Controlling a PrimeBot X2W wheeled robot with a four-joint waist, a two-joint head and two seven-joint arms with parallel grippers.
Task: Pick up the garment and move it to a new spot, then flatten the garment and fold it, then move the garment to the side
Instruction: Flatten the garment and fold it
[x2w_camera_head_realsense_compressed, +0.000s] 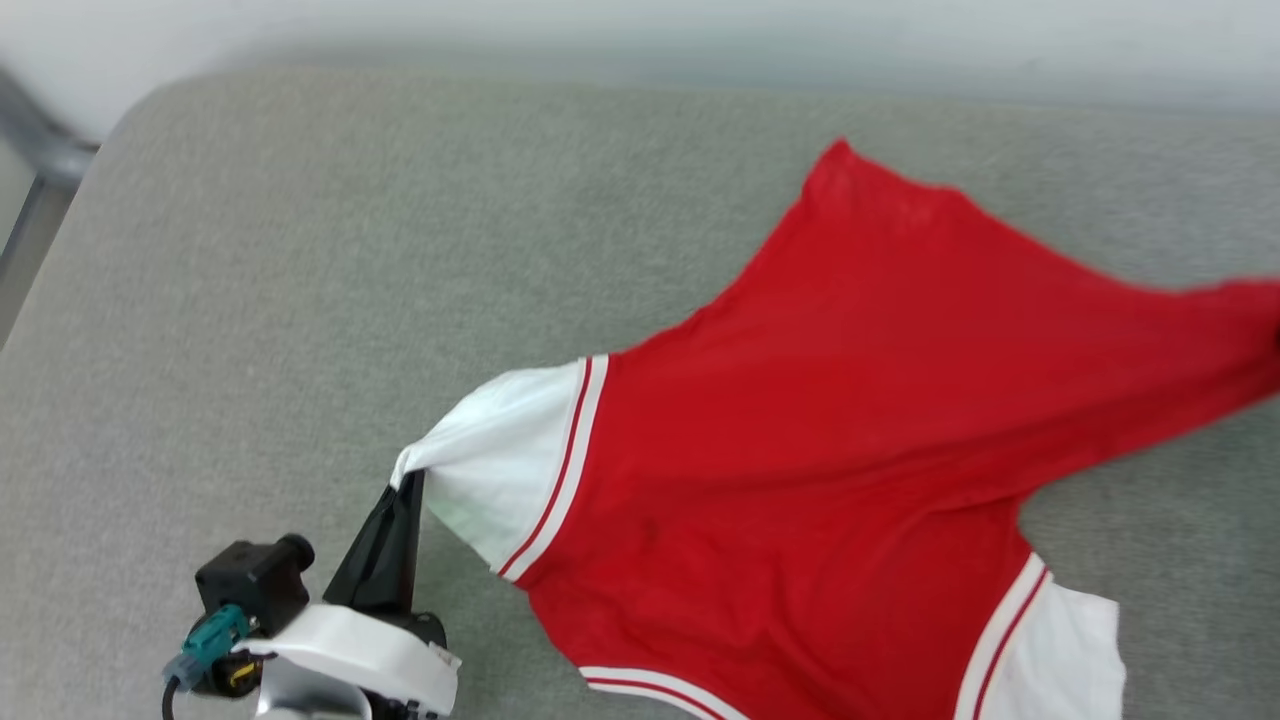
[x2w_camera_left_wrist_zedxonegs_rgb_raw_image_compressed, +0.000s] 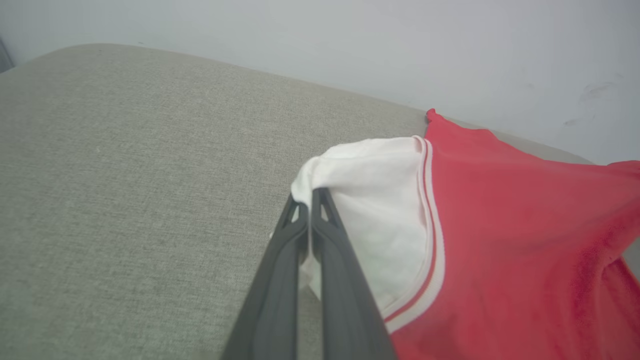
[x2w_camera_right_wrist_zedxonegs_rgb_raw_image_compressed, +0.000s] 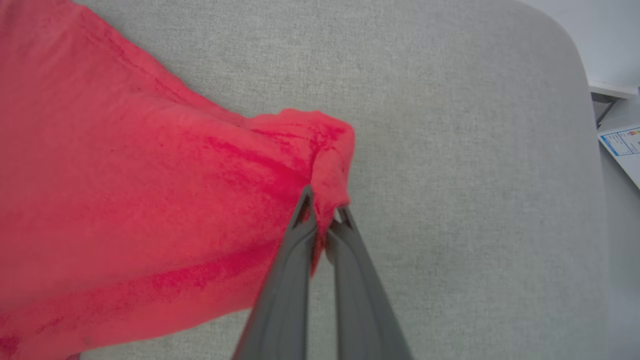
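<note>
Head view: left pincer (x2w_camera_head_realsense_compressed: 411, 481) low, angled up, pinching garment (x2w_camera_head_realsense_compressed: 850, 420) sleeve.

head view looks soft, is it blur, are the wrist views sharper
head view: yes, motion blur smears the garment; left wrist view: sharper, fingers and sleeve crisp, flat light; right wrist view: red cloth slightly soft, grey weave clear
</note>
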